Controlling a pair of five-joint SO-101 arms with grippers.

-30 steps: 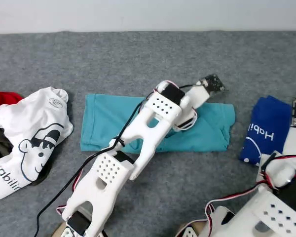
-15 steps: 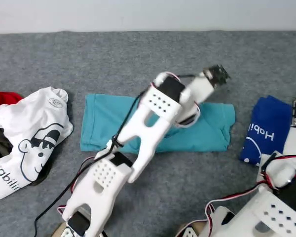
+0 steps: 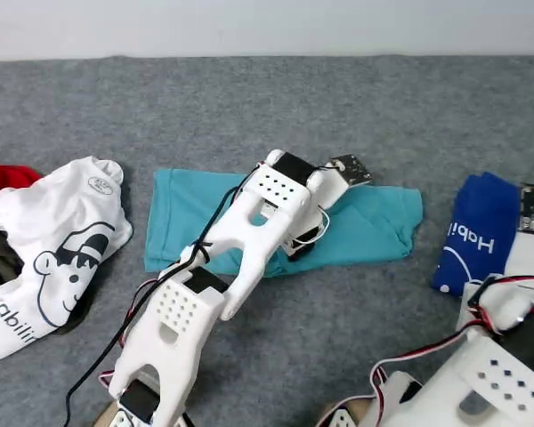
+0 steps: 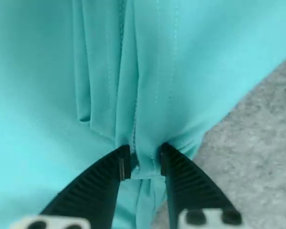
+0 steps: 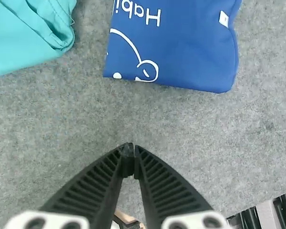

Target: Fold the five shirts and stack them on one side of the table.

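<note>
One fold of the teal shirt [image 4: 47, 95] sits pinched in the left end effector [image 4: 142, 161]. The right end effector [image 5: 129, 155], pressed together, hovers near the white-lettered blue shirt [image 5: 186, 47].

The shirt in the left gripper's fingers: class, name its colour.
Plain teal, no print; the shirt shows best in the left wrist view.
</note>
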